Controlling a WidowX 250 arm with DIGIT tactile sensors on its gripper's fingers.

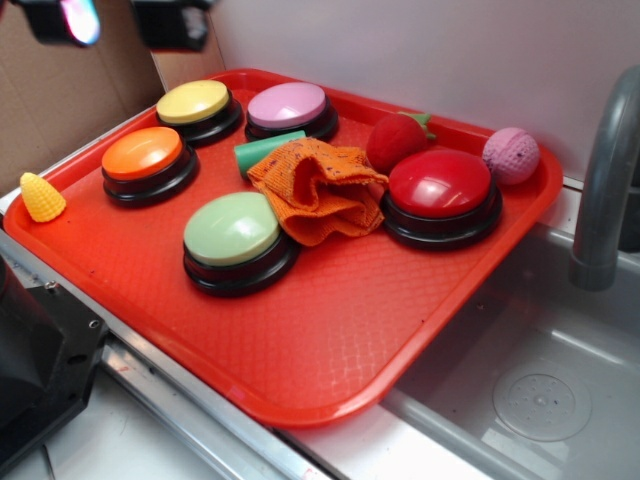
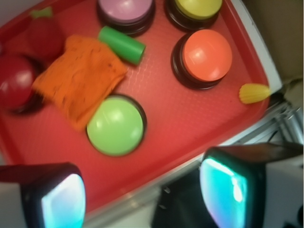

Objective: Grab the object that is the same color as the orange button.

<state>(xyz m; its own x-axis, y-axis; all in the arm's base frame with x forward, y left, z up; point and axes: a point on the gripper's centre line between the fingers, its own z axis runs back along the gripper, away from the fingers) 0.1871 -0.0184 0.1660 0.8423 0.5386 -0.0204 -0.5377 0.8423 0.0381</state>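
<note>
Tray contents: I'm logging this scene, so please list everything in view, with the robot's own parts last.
Tray: 1, red, over the counter edge.
Buttons: 5, orange button left, yellow and pink at back, green front, red right.
Orange cloth: 1, crumpled, mid-tray.
Green cylinder: 1, behind cloth.
Strawberry: 1, red, back.
Pink ball: 1, back right corner.
Corn toy: 1, yellow, left tray rim.
Faucet: 1, grey, right.
Gripper: 1, open, above tray's edge.
</note>
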